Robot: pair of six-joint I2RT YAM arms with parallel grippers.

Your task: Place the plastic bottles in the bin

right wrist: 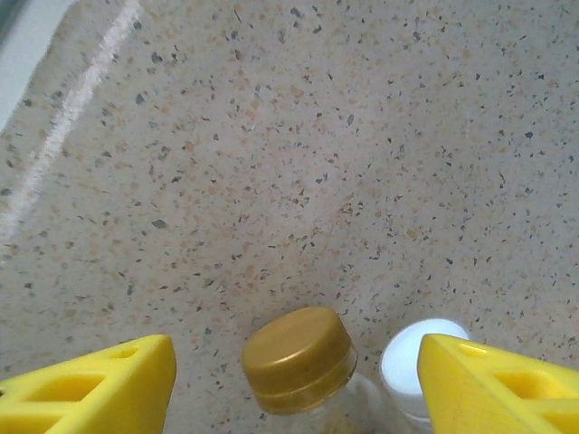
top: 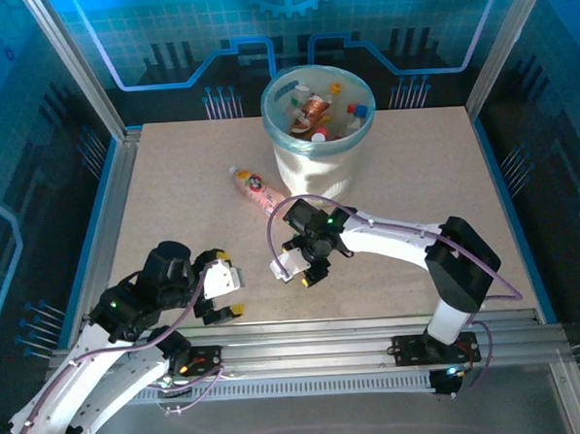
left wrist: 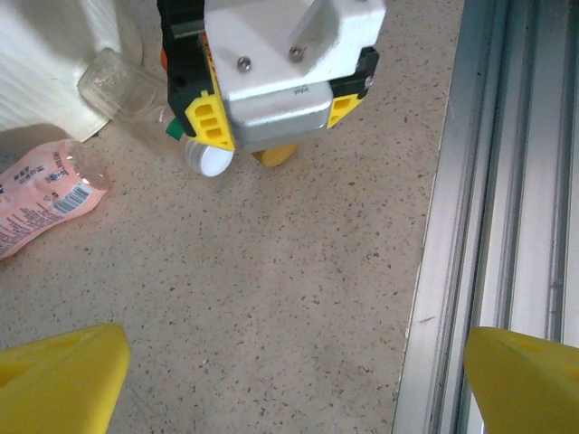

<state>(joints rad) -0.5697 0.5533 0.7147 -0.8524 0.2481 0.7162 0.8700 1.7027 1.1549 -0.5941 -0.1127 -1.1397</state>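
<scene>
Clear plastic, likely light and slick: your gold-capped bottle (right wrist: 297, 357) lies on the bench (right wrist: 271, 136) between the right end effector's (right wrist: 297, 351) parted jaws, ungripped. Pinch the body softly; it may dent. Left end effector (left wrist: 294, 342) gapes wide, empty. Bin (top: 312, 172) stands beyond.

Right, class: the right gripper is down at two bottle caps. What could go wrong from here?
1. The gold-capped bottle and a white-capped bottle both sit at the spread jaws of the right gripper; closing could pinch both, or squirt one out.
2. The pink bottle lies close to the bin, possibly awkward to grasp.
</scene>
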